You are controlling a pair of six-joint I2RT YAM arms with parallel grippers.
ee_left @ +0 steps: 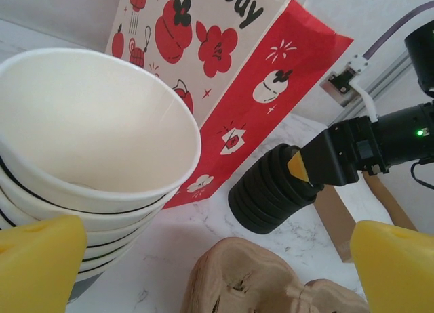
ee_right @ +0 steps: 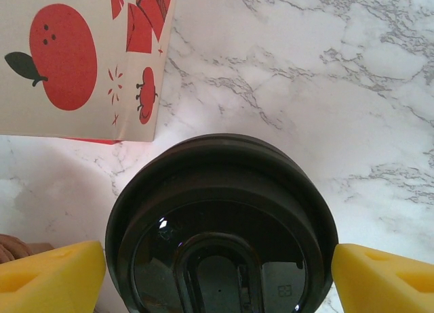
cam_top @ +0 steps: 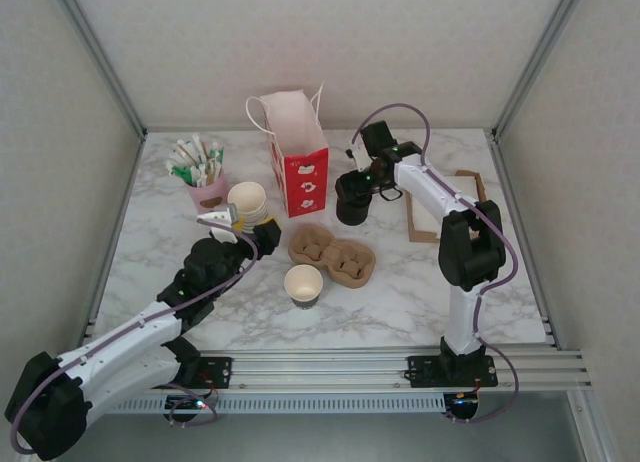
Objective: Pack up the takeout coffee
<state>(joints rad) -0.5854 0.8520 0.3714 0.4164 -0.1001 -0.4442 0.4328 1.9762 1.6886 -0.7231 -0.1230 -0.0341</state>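
The marble table (cam_top: 420, 282) carried everything around one landmark, the red-and-white paper bag (cam_top: 298, 167), which stood upright with its mouth open, probably so the drink could go in from above. Directly in front of the bag lay the pulp cup carrier (cam_top: 333, 254), its wells empty. Just left of the bag sat the stack of lidless cups (cam_top: 248, 202). Just right of the bag stood the black lid stack (cam_top: 352, 204). The takeout coffee cup (cam_top: 303, 285) stood upright farther out in front of the bag, toward the arm bases, its top uncovered.

That missing lid likely explains the right gripper (ee_right: 218, 278): it hung over the lid stack with a yellow pad at each side of the top lid's rim, and I could not tell whether the pads pressed it. The left gripper (cam_top: 226, 218), left of the bag beside the cup stack, had its fingers spread wide and held nothing.
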